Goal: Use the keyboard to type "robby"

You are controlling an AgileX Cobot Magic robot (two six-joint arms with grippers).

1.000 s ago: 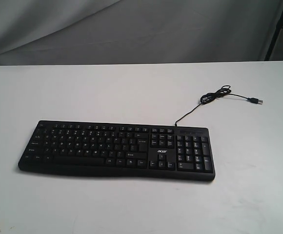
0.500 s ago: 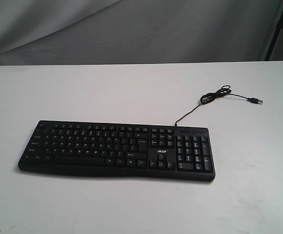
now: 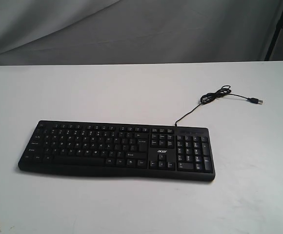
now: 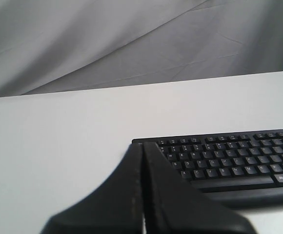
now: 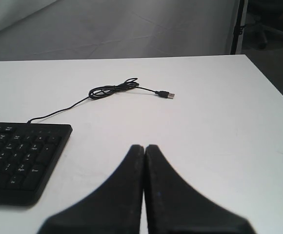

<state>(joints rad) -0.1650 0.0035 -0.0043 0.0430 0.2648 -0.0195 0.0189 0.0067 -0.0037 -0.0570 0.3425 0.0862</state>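
The black keyboard (image 3: 116, 150) with white legends and a small acer logo lies across the white table (image 3: 131, 92), number pad to the right. Its thin cable (image 3: 214, 96) coils behind it and ends in a loose USB plug (image 3: 254, 101). Neither arm shows in the exterior view. In the left wrist view my left gripper (image 4: 144, 145) is shut and empty, held off the keyboard's (image 4: 229, 163) left end. In the right wrist view my right gripper (image 5: 144, 147) is shut and empty, over bare table beside the keyboard's (image 5: 19, 158) number-pad end, with the cable (image 5: 113, 89) beyond.
A grey cloth backdrop (image 3: 131, 29) hangs behind the table's far edge. A dark stand (image 3: 279, 24) rises at the far right. The table's right edge (image 5: 273, 87) shows in the right wrist view, with a chair base (image 5: 266, 27) beyond it.
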